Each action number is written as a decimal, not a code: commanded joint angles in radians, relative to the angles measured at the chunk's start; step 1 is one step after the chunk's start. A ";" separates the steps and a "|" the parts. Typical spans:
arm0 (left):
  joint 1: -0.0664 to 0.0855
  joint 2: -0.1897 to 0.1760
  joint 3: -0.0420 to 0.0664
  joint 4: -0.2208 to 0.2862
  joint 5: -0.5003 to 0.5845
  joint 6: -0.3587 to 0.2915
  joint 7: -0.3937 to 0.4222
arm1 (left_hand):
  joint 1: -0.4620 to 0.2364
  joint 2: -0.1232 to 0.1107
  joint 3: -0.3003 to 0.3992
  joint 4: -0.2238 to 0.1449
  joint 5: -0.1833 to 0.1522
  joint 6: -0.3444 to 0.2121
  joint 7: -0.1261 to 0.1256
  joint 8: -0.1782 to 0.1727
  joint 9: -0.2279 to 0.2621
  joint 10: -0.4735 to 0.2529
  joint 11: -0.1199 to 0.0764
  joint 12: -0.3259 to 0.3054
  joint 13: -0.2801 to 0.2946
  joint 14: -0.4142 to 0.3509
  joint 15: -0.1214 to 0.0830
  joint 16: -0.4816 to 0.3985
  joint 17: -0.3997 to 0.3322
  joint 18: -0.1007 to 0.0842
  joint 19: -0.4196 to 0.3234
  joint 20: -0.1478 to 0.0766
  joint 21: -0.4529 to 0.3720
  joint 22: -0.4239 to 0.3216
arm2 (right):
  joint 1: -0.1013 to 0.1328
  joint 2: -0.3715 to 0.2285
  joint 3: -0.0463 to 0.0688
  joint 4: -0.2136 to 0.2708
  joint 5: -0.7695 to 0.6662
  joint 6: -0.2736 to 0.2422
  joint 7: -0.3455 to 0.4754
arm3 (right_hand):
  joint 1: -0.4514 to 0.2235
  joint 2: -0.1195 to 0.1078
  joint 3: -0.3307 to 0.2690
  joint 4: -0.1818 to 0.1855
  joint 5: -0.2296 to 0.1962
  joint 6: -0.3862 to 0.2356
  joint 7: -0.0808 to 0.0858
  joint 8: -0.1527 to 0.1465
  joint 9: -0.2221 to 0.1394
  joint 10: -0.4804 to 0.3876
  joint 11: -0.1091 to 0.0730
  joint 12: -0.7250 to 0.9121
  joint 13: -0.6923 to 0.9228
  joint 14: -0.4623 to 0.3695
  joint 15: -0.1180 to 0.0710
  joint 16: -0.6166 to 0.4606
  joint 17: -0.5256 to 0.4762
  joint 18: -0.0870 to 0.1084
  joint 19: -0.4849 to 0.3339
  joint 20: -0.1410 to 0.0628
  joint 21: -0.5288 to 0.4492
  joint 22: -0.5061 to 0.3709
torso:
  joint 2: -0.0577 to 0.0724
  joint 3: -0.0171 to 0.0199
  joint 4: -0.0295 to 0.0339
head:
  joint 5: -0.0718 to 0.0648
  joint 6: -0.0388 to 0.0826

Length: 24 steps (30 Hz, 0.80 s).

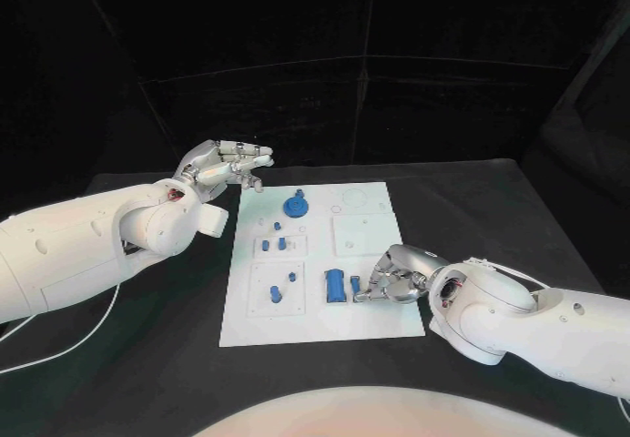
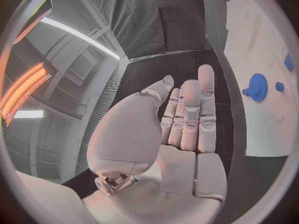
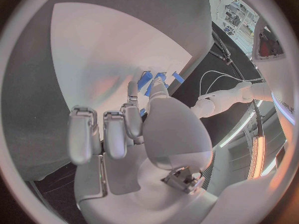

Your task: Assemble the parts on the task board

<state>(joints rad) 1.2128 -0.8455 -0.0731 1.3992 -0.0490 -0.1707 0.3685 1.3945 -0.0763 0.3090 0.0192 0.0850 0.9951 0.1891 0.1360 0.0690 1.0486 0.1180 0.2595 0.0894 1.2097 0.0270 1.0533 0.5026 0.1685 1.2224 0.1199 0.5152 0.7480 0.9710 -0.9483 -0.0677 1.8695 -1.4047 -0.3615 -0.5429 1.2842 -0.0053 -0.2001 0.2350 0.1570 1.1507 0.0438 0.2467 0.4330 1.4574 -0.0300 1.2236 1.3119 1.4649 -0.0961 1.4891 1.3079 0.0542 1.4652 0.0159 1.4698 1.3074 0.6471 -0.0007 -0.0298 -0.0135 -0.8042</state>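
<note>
The white task board (image 1: 329,314) lies in the middle of the black table. At its far end sits a blue gear (image 1: 297,206), also seen as the gear (image 2: 256,87) in the left wrist view. Small blue pegs (image 1: 273,243) and another peg (image 1: 276,293) stand lower down. A larger blue block (image 1: 336,286) sits beside a slim blue part (image 1: 354,287). My right hand (image 1: 394,278) is at the board's near right, with thumb and a finger hovering by the slim blue part (image 3: 147,79) on the board. My left hand (image 1: 226,164) hovers off the board's far left corner, fingers straight, holding nothing.
The board's right half carries pale empty square recesses (image 1: 357,232). Black table surface surrounds the board, with a black curtain behind. A white cable (image 1: 66,350) runs along the table at the near left.
</note>
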 commanded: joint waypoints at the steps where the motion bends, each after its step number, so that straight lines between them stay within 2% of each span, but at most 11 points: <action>1: 0.001 0.001 0.001 0.000 0.002 0.012 0.003 | 0.010 0.000 -0.001 -0.003 0.006 -0.007 0.002 0.004 0.000 -0.006 -0.001 0.005 -0.001 -0.005 0.000 -0.006 -0.001 0.013 -0.003 0.003 -0.005 -0.002 | 0.001 0.004 0.000 -0.006 0.009 0.026 0.013 | 0.014 0.006 0.000 -0.005 0.007 -0.005 0.000 0.005 0.002 -0.004 0.000 -0.005 0.022 0.077 0.004 -0.005 0.111 -0.014 0.026 0.004 -0.005 0.085 | 0.002 -0.0003 0.0017 | 0.001 0.001; 16: 0.001 0.002 0.001 0.000 0.002 0.013 0.004 | 0.010 0.000 -0.001 -0.003 0.006 -0.007 0.002 0.004 0.000 -0.006 -0.001 0.005 -0.001 -0.005 0.000 -0.006 -0.001 0.013 -0.003 0.003 -0.005 -0.002 | 0.001 0.039 0.000 -0.051 0.001 0.024 -0.005 | 0.021 0.019 -0.001 -0.007 0.018 -0.003 -0.001 0.007 0.005 -0.002 0.000 -0.001 0.026 0.078 0.004 -0.004 0.114 -0.014 0.028 0.004 -0.004 0.088 | 0.001 0.0003 0.0015 | 0.003 -0.005; 21: 0.001 0.002 0.001 0.000 0.002 0.013 0.003 | 0.010 0.001 -0.001 -0.003 0.006 -0.008 0.002 0.005 0.000 -0.008 -0.001 0.006 -0.001 -0.007 0.001 -0.007 -0.003 0.013 -0.004 0.004 -0.006 -0.002 | 0.001 0.040 0.000 -0.051 0.001 0.022 0.000 | 0.021 0.020 -0.001 -0.007 0.018 -0.003 -0.001 0.007 0.005 -0.002 0.000 -0.001 0.026 0.078 0.004 -0.004 0.114 -0.014 0.027 0.004 -0.004 0.088 | 0.001 -0.0002 0.0013 | 0.003 -0.005; 24: 0.001 0.002 0.001 0.000 0.002 0.013 0.003 | 0.010 0.001 -0.001 -0.003 0.006 -0.008 0.002 0.005 0.000 -0.008 -0.001 0.006 -0.001 -0.007 0.001 -0.007 -0.003 0.013 -0.004 0.004 -0.006 -0.002 | 0.001 0.033 0.000 -0.045 0.010 0.018 0.016 | 0.019 0.013 -0.009 -0.007 0.016 -0.006 0.000 0.006 0.007 -0.003 0.000 -0.003 0.025 0.077 0.004 -0.005 0.112 -0.014 0.027 0.004 -0.005 0.086 | 0.000 -0.0003 -0.0002 | 0.005 -0.004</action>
<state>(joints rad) 1.2127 -0.8441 -0.0733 1.3982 -0.0491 -0.1687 0.3677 1.3945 -0.0763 0.3090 0.0193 0.0850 0.9915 0.1927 0.1360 0.0690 1.0487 0.1179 0.2595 0.0894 1.2097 0.0270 1.0486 0.5002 0.1685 1.2225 0.1199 0.5152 0.7465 0.9710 -0.9123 -0.0676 1.8198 -1.4002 -0.3440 -0.5446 1.3005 0.0110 -0.2062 0.2295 0.1692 1.1506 0.0437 0.2517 0.4388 1.4522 -0.0248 1.2235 1.3177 1.4632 -0.0943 1.4891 1.3077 0.0542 1.4652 0.0159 1.4698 1.3073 0.6484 -0.0008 -0.0284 -0.0099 -0.8093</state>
